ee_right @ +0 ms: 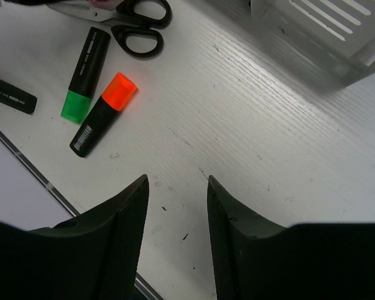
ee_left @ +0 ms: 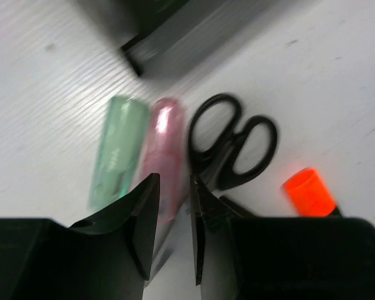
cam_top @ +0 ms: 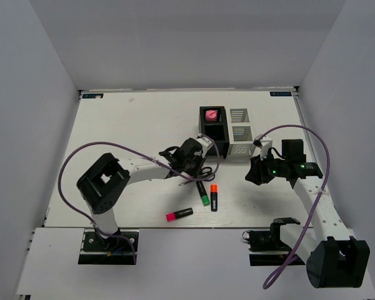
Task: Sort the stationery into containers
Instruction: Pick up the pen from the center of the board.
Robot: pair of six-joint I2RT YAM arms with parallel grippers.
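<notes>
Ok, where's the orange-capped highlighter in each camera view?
Top external: orange-capped highlighter lies just below the picture's centre.
Left wrist: lower right, mostly just its cap.
Right wrist: upper left.
Shared landmark: the black scissors, close by in all three.

text: none legible | green highlighter (ee_right: 86, 70): white print, unreadable | orange highlighter (ee_right: 107, 105): barcode (ee_right: 81, 142)

I'm seeing the left gripper (ee_left: 174, 187) framing the pink piece (ee_left: 162, 140), which is lying between the green piece (ee_left: 119, 150) and the black scissors (ee_left: 234, 147).
</notes>
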